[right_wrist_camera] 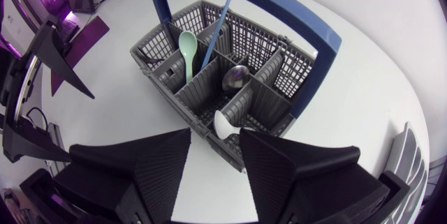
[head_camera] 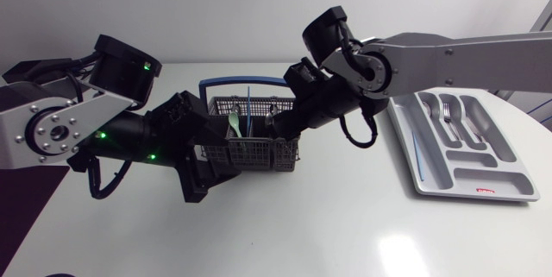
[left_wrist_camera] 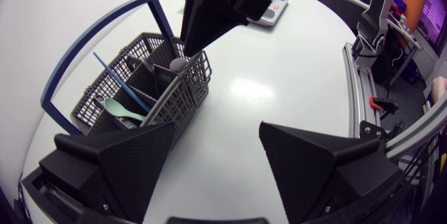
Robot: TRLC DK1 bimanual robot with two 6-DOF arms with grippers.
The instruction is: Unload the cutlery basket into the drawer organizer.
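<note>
Spoon, white, vert. in basket, 12 o'clock off right end effector, half open & empty; left end effector wide open & empty, farther

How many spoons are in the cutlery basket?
3: a green spoon beside the blue stick, a metal spoon in a middle compartment, a white spoon nearest the right gripper. More may be hidden.
</note>
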